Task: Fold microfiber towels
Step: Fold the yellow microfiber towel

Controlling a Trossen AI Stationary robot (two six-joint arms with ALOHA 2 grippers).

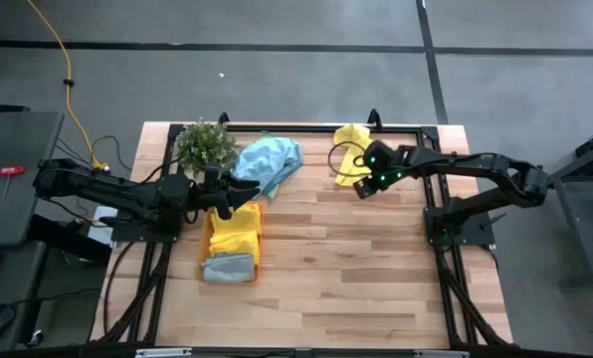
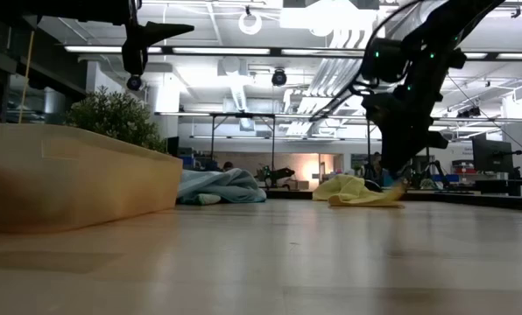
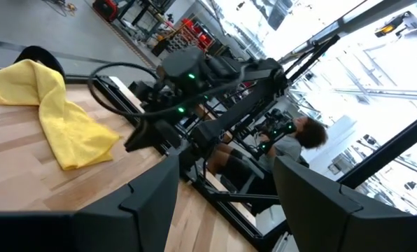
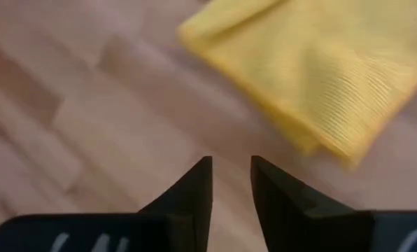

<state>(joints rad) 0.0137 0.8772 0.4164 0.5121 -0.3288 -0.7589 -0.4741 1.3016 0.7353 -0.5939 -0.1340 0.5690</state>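
right pincer [image 4: 231,175] fingertips nearly together, yellow towel [image 4: 320,63] cut off by frame

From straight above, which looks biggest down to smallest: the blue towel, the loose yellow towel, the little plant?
1. Blue towel
2. Plant, close behind, so unsure
3. Loose yellow towel, partly hidden by the right gripper

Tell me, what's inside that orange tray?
In the tray lie three folded towels: two yellow towels toward the plant's end and a grey towel at the near end. Anything underneath them is covered and cannot be seen.
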